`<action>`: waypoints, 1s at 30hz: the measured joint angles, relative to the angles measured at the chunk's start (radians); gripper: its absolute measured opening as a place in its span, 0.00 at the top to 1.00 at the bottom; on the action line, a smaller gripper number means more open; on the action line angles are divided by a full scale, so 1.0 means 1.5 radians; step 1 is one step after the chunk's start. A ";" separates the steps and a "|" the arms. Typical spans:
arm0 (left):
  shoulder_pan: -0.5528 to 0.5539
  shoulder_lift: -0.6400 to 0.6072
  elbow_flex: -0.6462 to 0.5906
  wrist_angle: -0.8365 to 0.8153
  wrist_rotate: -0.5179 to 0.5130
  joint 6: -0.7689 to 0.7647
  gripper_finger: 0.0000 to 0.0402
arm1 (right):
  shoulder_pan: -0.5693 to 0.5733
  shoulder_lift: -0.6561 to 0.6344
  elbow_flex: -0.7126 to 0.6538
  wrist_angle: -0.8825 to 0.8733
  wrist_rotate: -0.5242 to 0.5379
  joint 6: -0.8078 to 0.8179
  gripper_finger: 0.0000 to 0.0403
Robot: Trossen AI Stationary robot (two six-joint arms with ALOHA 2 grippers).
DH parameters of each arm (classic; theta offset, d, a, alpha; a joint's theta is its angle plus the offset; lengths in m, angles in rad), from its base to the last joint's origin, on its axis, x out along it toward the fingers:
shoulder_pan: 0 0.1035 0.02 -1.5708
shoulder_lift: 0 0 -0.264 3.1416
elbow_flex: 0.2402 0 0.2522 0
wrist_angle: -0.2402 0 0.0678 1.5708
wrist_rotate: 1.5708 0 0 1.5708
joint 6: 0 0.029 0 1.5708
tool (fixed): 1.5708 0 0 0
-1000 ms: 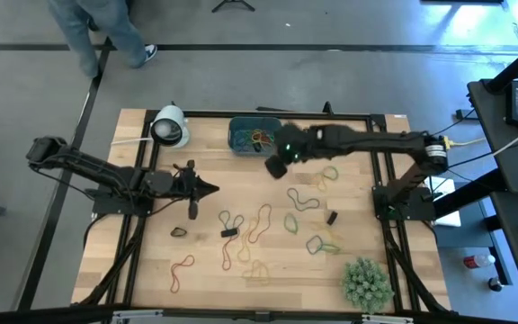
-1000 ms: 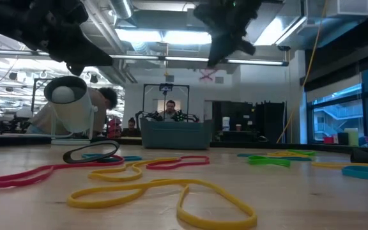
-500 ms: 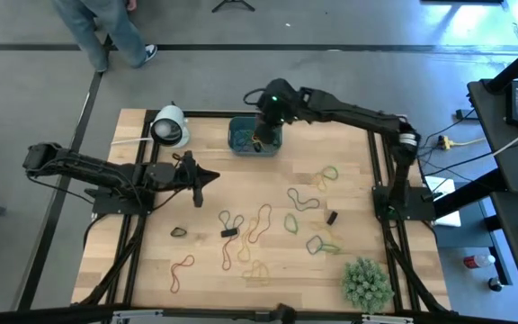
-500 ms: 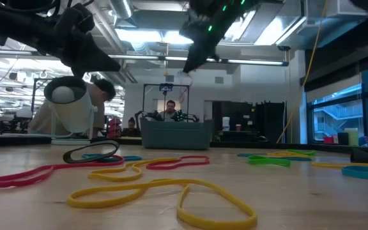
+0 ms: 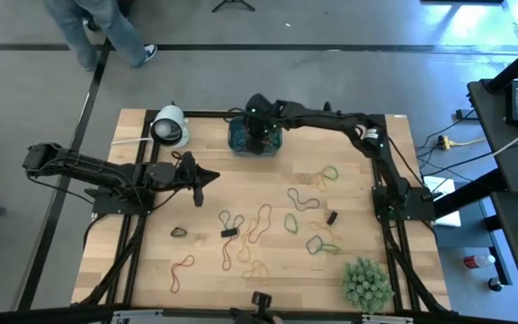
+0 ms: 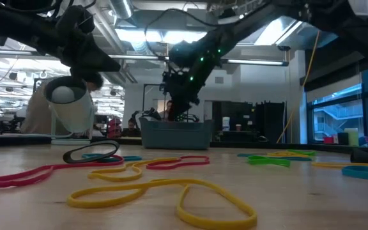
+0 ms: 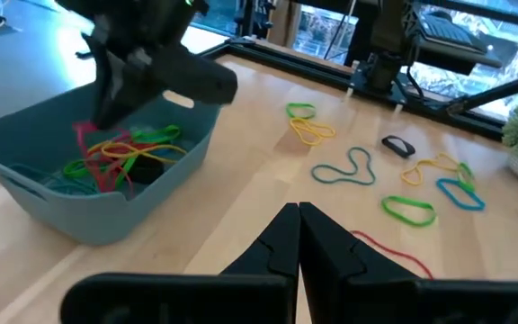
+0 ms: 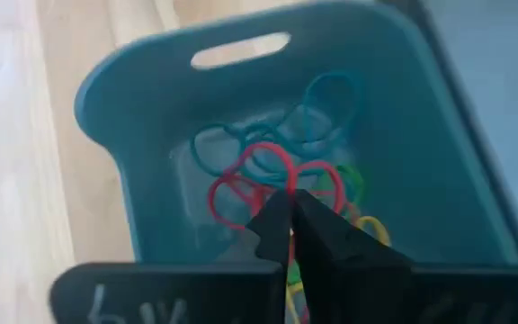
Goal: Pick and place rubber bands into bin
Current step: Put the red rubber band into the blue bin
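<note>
The right hand [image 5: 257,127] is over the blue bin [image 5: 237,142], at the far side of the desk [image 5: 214,234]. In the right wrist view its two dark fingers [image 8: 281,220] sit almost together, tips nearly touching, pointing down into the bin [image 8: 151,108]. A red rubber band [image 8: 241,184] lies right at the tips, but I cannot tell if the hand is gripping it or just touching it. More rubber bands are in the bin: blue, green and yellow ones in a small pile.

The left hand [image 5: 207,177] hangs above the desk, well apart from the bin, on the left side. Its fingers [image 7: 281,238] are pressed tight together and it holds nothing.

Many rubber bands [image 5: 259,220] lie loose on the desk, mostly in the middle and toward the right. There are red, yellow, green and dark ones. In the low view a long yellow band [image 6: 158,191] lies closest, with a red band [image 6: 24,176] to its side and the bin [image 6: 174,134] far behind.

A white lamp [image 5: 170,126] stands near the far left corner of the desk. A bushy green plant [image 5: 367,283] sits at the near right corner. A person's legs [image 5: 97,31] show on the floor beyond the desk.
</note>
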 joint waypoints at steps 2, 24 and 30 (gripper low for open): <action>0.000 0.000 0.000 0.000 -0.002 -0.016 1.00 | 0.000 0.007 0.000 -0.001 -0.018 0.003 0.92; 0.000 0.000 0.000 -0.011 0.028 -0.002 1.00 | -0.001 0.006 0.000 -0.039 -0.009 0.111 0.57; 0.000 0.000 0.000 -0.012 0.054 0.016 1.00 | -0.003 0.006 0.000 -0.044 0.054 0.160 0.57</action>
